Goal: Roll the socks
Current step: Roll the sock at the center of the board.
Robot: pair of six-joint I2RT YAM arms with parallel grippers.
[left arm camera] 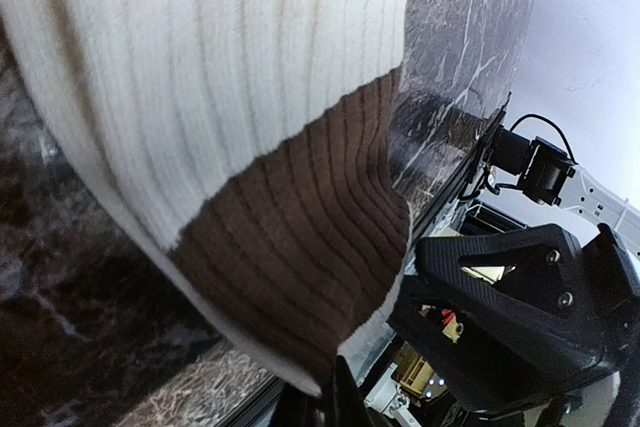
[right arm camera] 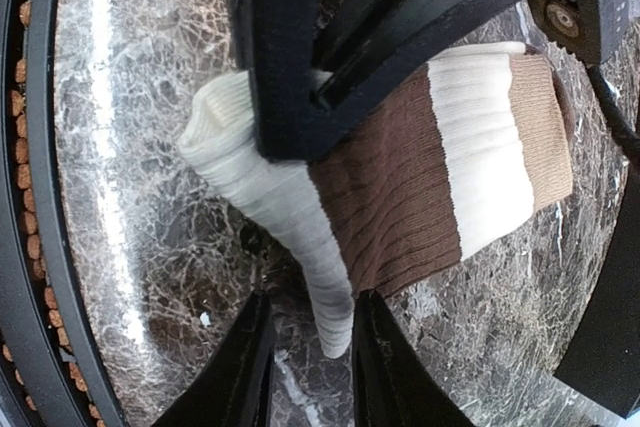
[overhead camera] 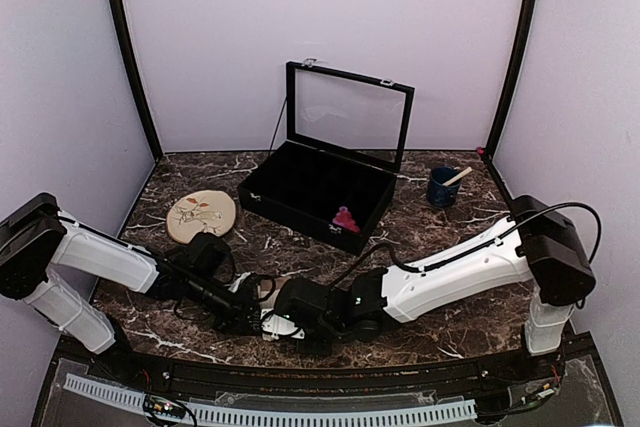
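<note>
The cream sock lies on the surface at the near edge, between both arms, partly folded but not yet a tight roll. The right tool is closing on a twisted cream end of it. The left tool grips the sock. The pink sock sits untouched in the box, so most work remains.

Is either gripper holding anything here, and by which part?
The left gripper pinches the cream sock by its folded cream edge; the right gripper is still closing on it.
</note>
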